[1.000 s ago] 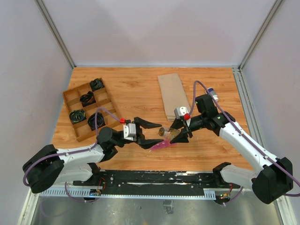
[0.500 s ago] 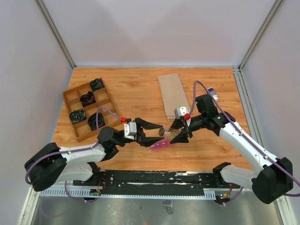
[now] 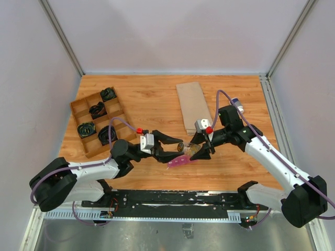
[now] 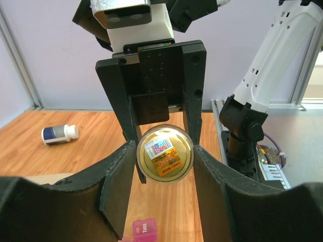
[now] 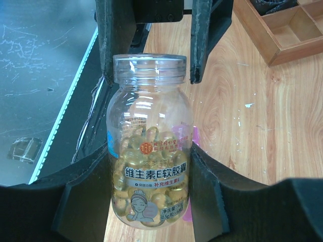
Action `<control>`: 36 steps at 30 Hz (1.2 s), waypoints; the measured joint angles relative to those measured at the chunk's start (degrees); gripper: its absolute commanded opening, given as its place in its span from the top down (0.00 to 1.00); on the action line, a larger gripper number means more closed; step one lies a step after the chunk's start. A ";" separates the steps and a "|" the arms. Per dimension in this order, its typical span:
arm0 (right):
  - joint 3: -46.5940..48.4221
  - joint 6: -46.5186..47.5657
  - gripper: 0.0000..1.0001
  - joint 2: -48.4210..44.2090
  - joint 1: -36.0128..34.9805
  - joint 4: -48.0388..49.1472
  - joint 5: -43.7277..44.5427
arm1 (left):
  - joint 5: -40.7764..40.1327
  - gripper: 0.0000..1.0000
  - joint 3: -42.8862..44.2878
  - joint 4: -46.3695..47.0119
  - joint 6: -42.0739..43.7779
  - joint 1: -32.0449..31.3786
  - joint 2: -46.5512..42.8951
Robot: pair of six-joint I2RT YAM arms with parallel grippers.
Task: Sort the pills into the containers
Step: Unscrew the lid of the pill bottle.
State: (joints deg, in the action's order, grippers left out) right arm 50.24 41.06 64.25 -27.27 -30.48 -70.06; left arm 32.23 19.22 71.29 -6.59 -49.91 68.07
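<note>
Black right tool (image 5: pixel 150 148) clamped across the body of a clear round plastic bottle (image 5: pixel 150 196) of yellow softgels, held off the wooden worktop (image 3: pixel 152 99). Left tool (image 4: pixel 165 151) closed on its clear lid (image 5: pixel 150 68), fingers against both sides. Translucent magenta-pink container strip (image 3: pixel 178 161) flat on the worktop just below both tools. Further out: brown wooden divided tray (image 3: pixel 115 111) at left, tan cardboard sheet (image 3: pixel 191 102) behind, small white-capped bottle (image 4: pixel 59 133) lying on its side.
</note>
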 measured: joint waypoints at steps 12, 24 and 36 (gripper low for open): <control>0.26 -0.31 0.95 -0.28 0.00 -0.02 0.17 | 0.92 1.00 0.37 1.86 -5.49 0.68 1.25; 0.72 -8.83 0.97 -0.20 0.15 3.23 7.58 | -12.52 1.00 0.37 0.07 -26.69 0.24 3.10; 0.92 -11.13 0.97 1.51 1.29 6.21 12.35 | -40.33 0.96 8.81 -29.16 -37.64 -8.41 -3.65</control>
State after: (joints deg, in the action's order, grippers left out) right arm 51.16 29.93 65.76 -25.98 -24.27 -57.71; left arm -8.10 28.03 42.13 -44.23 -58.33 64.42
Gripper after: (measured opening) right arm 0.535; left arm 0.441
